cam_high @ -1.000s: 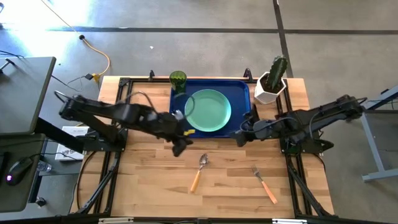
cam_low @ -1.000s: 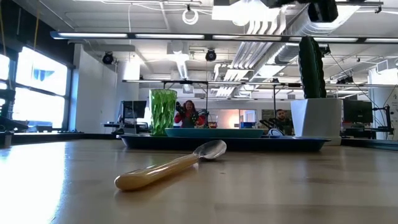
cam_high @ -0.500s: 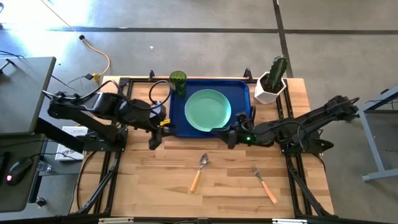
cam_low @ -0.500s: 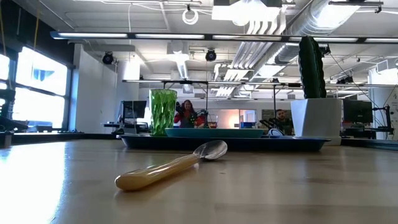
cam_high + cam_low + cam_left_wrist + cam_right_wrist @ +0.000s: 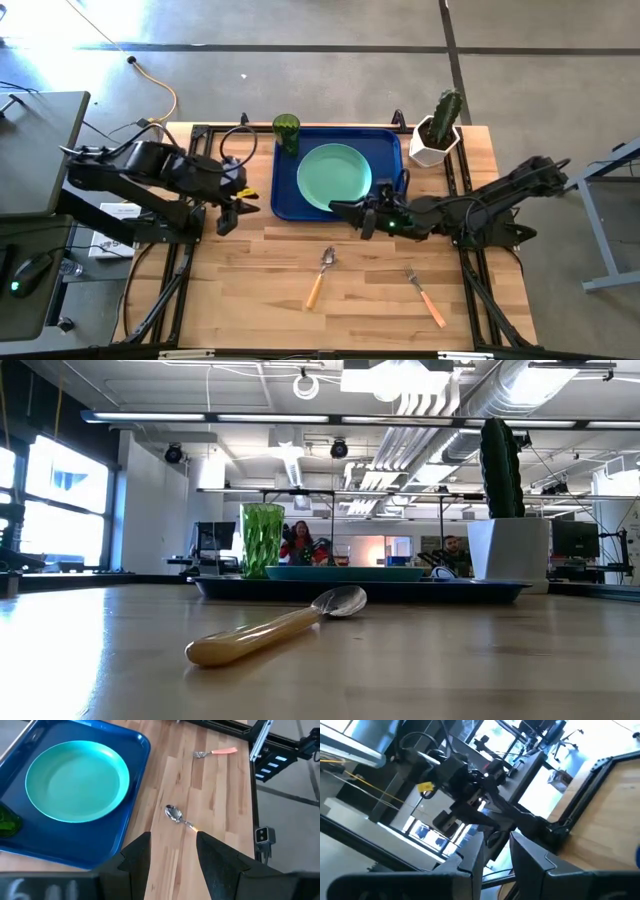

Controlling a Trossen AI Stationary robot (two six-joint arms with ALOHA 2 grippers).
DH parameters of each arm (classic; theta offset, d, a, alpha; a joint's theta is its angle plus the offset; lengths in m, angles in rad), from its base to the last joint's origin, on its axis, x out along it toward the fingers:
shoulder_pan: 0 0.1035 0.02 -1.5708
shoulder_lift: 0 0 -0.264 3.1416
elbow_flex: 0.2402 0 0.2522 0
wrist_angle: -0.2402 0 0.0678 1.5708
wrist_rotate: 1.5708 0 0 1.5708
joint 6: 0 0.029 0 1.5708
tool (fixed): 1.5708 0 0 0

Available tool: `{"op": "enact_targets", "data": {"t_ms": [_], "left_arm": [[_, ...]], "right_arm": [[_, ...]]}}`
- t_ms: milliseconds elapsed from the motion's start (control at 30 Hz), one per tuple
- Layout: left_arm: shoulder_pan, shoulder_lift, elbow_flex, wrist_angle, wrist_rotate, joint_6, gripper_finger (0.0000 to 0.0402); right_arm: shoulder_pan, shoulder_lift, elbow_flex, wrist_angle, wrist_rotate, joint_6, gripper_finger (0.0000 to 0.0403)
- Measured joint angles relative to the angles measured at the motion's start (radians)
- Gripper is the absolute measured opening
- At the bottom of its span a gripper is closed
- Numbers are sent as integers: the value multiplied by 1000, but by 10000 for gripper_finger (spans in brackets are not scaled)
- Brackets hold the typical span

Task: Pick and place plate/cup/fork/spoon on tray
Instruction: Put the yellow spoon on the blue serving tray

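The mint-green plate (image 5: 335,177) lies on the dark-blue tray (image 5: 385,145), and the green cup (image 5: 287,130) stands in the tray's far left corner. The spoon (image 5: 320,275) and the fork (image 5: 425,295) lie flat on the wood near the front edge. My left gripper (image 5: 235,205) is open and empty to the left of the tray. Its wrist view shows the plate (image 5: 77,780), spoon (image 5: 175,813) and fork (image 5: 215,752). My right gripper (image 5: 345,210) is open and empty by the tray's near rim, pointing toward the table's left.
A white pot with a cactus (image 5: 437,130) stands at the tray's far right corner. The low view shows the spoon (image 5: 280,628) in front of the tray (image 5: 360,588), with people at desks far behind. Bare wood lies between spoon and fork.
My left gripper has drawn back from the tray's near left corner toward the table's left edge. My right gripper has moved along the tray's near rim toward the table's left. Plate, cup, spoon and fork have stayed where they were.
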State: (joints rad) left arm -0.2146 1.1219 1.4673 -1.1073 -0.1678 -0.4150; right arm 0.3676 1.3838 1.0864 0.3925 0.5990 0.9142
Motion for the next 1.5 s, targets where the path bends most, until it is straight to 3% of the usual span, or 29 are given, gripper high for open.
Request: {"op": "enact_targets", "data": {"t_ms": [133, 233, 467, 700, 933, 1167, 1500], "left_arm": [[0, -32, 0, 0, 0, 3, 147], [0, -53, 0, 0, -2, 24, 147], [0, -88, 0, -1, -3, 29, 147], [0, -97, 0, 0, -3, 60, 147], [0, -93, 0, 0, -3, 58, 147], [0, -94, 0, 0, -16, 7, 147], [0, -90, 0, 0, -46, -26, 147]], "right_arm": [[0, 49, 94, -28, -6, -60, 85], [-7, 80, 174, -155, -6, -29, 85], [-9, 168, 365, -641, -15, 297, 85], [-10, 288, 497, -957, -142, 556, 85], [-10, 379, 522, -1016, -238, 634, 85], [-14, 454, 520, -1031, -247, 634, 85], [-27, 517, 519, -1043, -401, 618, 85]]}}
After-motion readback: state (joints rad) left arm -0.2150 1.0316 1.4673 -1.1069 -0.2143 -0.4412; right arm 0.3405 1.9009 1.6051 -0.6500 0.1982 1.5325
